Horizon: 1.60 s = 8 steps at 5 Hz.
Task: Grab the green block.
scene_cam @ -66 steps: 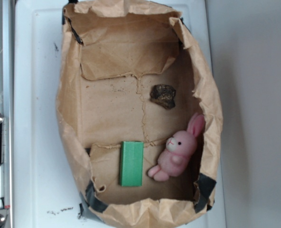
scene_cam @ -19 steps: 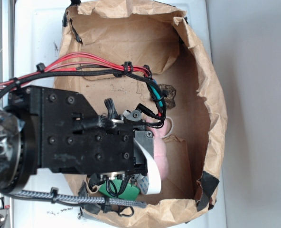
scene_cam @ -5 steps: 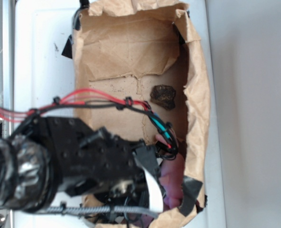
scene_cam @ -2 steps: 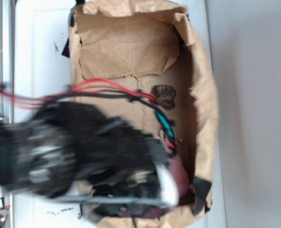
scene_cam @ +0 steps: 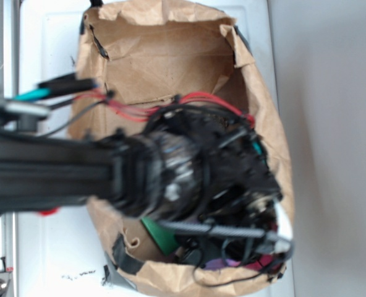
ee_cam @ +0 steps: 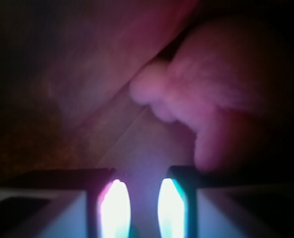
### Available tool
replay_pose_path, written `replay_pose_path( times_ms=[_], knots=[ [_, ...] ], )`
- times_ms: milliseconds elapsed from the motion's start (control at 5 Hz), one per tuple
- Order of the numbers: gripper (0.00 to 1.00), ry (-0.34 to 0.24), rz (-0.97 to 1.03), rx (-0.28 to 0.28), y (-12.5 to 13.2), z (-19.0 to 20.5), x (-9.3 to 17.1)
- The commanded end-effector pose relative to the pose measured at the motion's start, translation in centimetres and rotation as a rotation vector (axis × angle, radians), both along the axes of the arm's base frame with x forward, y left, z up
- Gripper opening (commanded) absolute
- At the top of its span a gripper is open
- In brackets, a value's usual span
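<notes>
Count: one paper bag [scene_cam: 257, 93], one green block [scene_cam: 160, 234], one bunny [ee_cam: 221, 94], one arm [scene_cam: 189, 179]. The block shows only as a green sliver at lower centre of the exterior view, under the arm, on the bag floor. The wrist view shows the bunny pink and blurred at upper right, with the jaws slightly apart and holding nothing. Against 0.4 s ago: the arm now covers the rock, and green is visible again.
</notes>
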State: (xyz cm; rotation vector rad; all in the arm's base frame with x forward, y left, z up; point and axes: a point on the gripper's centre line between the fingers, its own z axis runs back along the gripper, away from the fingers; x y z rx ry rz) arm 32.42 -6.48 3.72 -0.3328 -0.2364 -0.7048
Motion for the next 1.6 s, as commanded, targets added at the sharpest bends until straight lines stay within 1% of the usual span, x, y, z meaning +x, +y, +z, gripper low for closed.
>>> replay_pose_path(
  times_ms=[0, 200, 400, 600, 800, 1000, 1200, 1400],
  knots=[
    [1.00, -0.143, -0.021, 0.019, 0.7, 2.1, 1.9],
    [1.00, -0.242, -0.036, 0.047, 1.0, 3.3, 1.1],
    [1.00, -0.385, -0.017, 0.139, 0.8, 4.5, -1.1],
    [1.00, -0.424, 0.008, 0.171, 0.4, 5.2, -3.4],
    [1.00, -0.409, 0.010, 0.130, -0.6, 6.4, -6.4],
    [1.00, -0.315, -0.028, 0.085, -1.3, 6.8, -8.4],
    [1.00, -0.239, -0.071, 0.111, -2.0, 6.3, -9.7],
    [1.00, -0.185, -0.083, 0.178, -3.0, 5.4, -11.0]
  ],
)
